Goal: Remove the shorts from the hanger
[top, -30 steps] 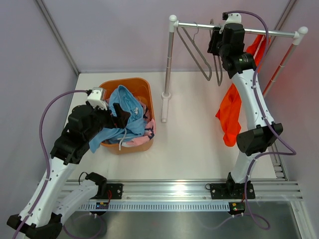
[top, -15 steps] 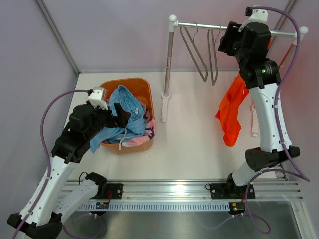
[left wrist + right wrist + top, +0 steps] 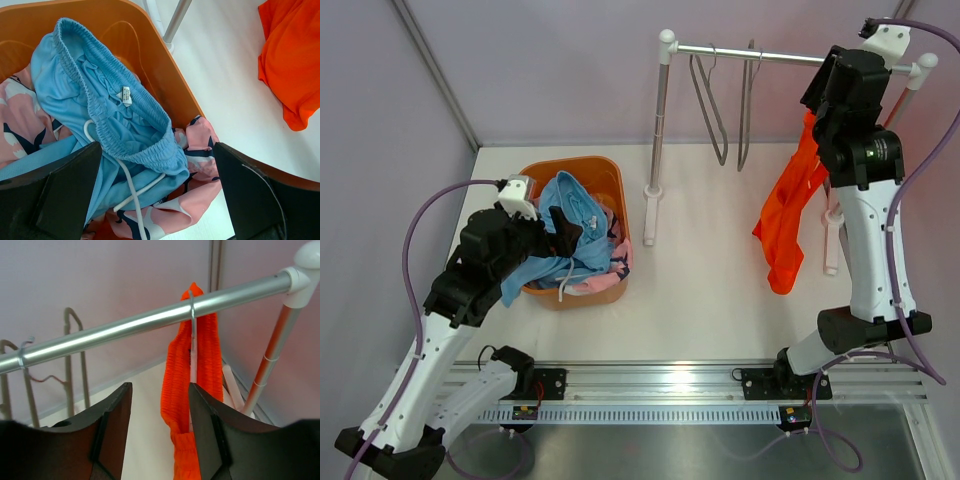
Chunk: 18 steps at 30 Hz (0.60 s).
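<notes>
Right hand (image 3: 160, 390) is spread up by the silver metal rail (image 3: 125, 325), pinching nothing; bright orange fabric shorts (image 3: 200, 365) hang from a thin grey hanger (image 3: 192, 325) just past it. Left hand (image 3: 160, 190) is spread wide over the orange plastic basket (image 3: 165, 75) holding light blue shorts (image 3: 75, 95) and pink patterned shorts (image 3: 200, 150).

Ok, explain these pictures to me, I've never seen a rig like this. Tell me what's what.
Two robot arms are bolted to a table's near edge. One picture looks down from above and behind them; the other two come from a camera on each wrist. The left fingers, the dark shapes in their own view, hang open over an orange basket holding light blue shorts and pink patterned shorts. The right fingers, apart and holding nothing, face orange shorts on a hanger on the metal rail, with two bare hangers beside it.
</notes>
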Each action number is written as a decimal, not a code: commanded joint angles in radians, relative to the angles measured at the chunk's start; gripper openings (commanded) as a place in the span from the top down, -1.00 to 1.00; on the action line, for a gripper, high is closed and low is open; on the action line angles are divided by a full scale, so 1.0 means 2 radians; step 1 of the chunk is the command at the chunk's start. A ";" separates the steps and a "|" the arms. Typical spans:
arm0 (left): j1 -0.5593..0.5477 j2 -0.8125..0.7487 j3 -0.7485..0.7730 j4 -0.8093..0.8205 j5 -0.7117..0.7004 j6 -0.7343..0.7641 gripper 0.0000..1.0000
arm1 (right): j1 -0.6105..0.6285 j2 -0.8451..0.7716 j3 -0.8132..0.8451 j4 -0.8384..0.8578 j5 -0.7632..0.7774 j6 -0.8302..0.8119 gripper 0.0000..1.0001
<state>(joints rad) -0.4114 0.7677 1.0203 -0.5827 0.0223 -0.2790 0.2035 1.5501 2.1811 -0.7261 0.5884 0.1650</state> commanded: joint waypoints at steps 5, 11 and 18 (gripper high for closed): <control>-0.001 0.000 -0.003 0.024 0.009 0.007 -0.98 | -0.064 0.002 -0.019 -0.013 -0.013 0.036 -0.05; -0.002 0.001 -0.004 0.024 0.010 0.007 -0.98 | -0.097 0.033 -0.009 -0.011 -0.062 0.054 -0.03; -0.001 0.003 -0.004 0.024 0.010 0.008 -0.98 | -0.116 0.072 0.010 -0.014 -0.086 0.062 -0.04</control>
<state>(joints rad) -0.4114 0.7700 1.0203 -0.5816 0.0235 -0.2790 -0.0029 1.6817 2.1666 -0.7589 0.4538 0.2649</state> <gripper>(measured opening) 0.988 0.519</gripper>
